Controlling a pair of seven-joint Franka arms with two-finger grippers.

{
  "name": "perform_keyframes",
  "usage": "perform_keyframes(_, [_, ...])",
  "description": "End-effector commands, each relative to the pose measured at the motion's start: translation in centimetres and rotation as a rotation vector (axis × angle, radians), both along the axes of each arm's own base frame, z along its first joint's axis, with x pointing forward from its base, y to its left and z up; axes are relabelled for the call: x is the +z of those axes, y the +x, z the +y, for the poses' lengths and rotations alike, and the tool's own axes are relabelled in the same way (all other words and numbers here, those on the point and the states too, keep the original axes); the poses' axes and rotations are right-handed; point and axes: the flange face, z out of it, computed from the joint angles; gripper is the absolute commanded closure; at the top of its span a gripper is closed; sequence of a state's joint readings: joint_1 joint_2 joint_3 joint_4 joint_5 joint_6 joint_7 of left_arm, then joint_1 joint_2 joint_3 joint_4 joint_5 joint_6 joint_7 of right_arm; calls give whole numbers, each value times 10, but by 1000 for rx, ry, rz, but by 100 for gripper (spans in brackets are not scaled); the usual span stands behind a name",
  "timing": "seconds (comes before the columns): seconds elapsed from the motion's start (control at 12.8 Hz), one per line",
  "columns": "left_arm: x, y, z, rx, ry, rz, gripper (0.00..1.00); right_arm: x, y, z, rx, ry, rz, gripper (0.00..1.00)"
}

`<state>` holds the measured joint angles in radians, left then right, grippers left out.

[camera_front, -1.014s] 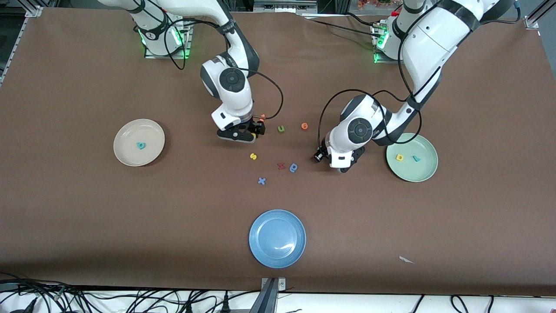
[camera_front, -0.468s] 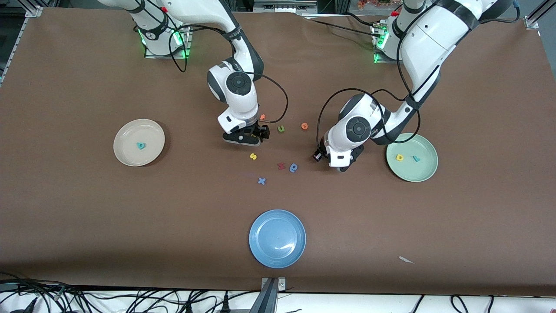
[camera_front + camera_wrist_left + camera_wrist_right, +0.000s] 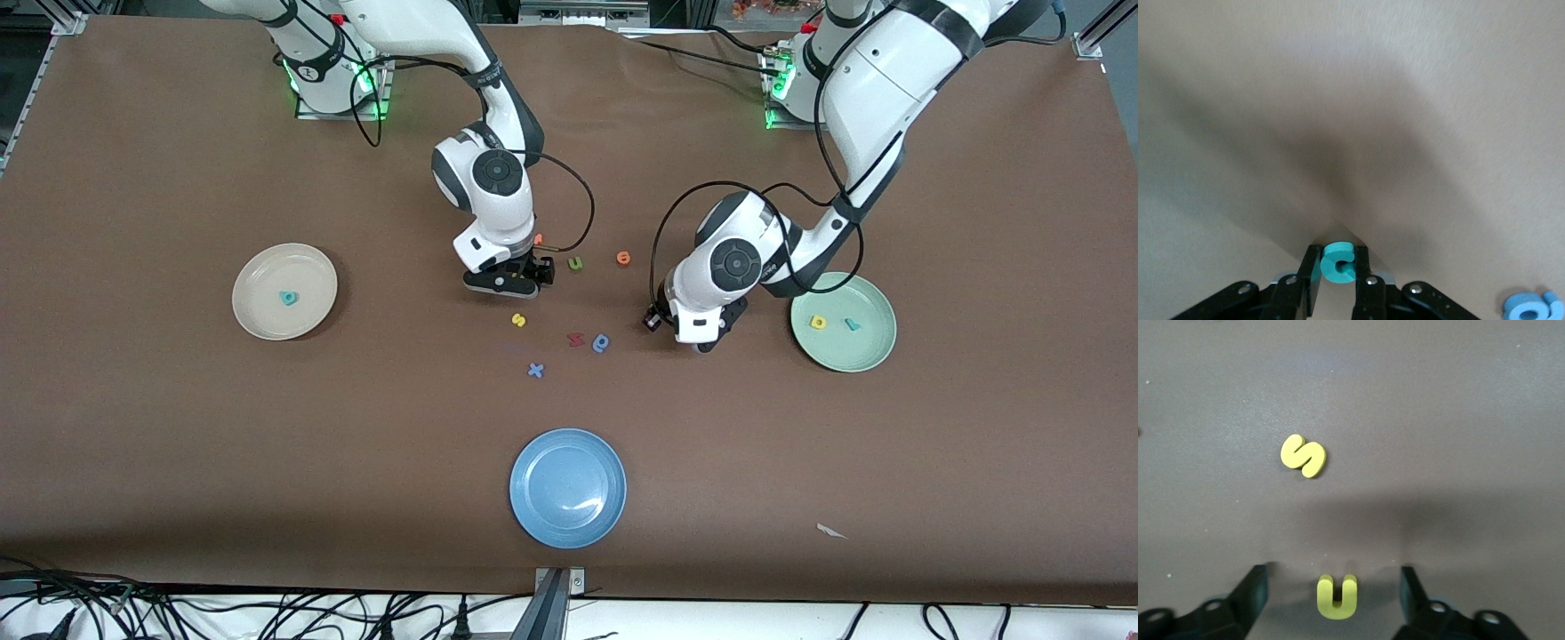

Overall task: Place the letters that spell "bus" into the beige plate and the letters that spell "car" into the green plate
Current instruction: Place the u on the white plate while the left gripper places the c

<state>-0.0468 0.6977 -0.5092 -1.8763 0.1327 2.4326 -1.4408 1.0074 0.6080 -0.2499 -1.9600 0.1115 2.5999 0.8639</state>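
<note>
Left gripper [image 3: 1337,283]: the jaws are pinched on the teal "c" [image 3: 1337,261], which sits squarely between the two fingers, low at the table [image 3: 178,444], between the loose letters and the green plate [image 3: 876,351].

Right gripper [image 3: 1331,600]: the jaws stand spread, one finger on each side of the yellow "u" [image 3: 1337,595], which lies flat on the table midway between them and apart from both. The yellow "s" [image 3: 1303,456] lies on the table near the "u", outside the jaws; in the front view it [image 3: 518,320] shows just nearer the camera than the gripper.

The green plate carries the yellow "a" [image 3: 818,323] and the teal "r" [image 3: 853,324], side by side. The beige plate [image 3: 258,316], toward the right arm's end of the table, carries the teal "b" [image 3: 288,298].

A green "u" [image 3: 576,263], an orange letter [image 3: 624,258], a red letter [image 3: 575,339], a blue letter [image 3: 601,342] and a blue "x" [image 3: 535,370] lie loose between the arms. The blue plate [image 3: 533,520] sits nearest the camera.
</note>
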Motion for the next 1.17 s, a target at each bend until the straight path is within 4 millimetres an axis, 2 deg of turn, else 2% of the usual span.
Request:
perform_keyframes(0.0, [40, 25, 29, -33, 28, -59, 88, -7, -5, -4, -1, 2, -27, 39])
perform_keyframes(0.16, [70, 46, 61, -84, 52, -34, 88, -9, -7, -7, -1, 6, -32, 55])
perform_keyframes(0.23, [84, 54, 79, -130, 65, -7, 88, -9, -7, -7, 0, 5, -33, 58])
perform_keyframes(0.31, [98, 63, 99, -173, 74, 10, 88, -8, -7, -7, 0, 7, -33, 64])
perform_keyframes(0.47, [112, 74, 152, -248, 72, 43, 88, -8, -8, -7, 3, 6, -34, 79])
perform_keyframes(0.55, [116, 75, 180, -306, 63, 68, 88, -7, -8, -7, 4, 6, -33, 91])
perform_keyframes(0.7, [109, 72, 233, -403, 34, 134, 88, -4, -8, -7, 11, 6, -32, 100])
perform_keyframes(0.86, [93, 66, 273, -462, 0, 158, 88, 15, 1, -13, 50, 7, -38, 100])
perform_keyframes(1.01, [71, 51, 302, -529, 2, 196, 88, 40, 15, -33, 101, -41, 7, 100])
perform_keyframes(1.09, [58, 44, 306, -549, 19, 214, 87, 55, 24, -49, 128, -62, 27, 100])
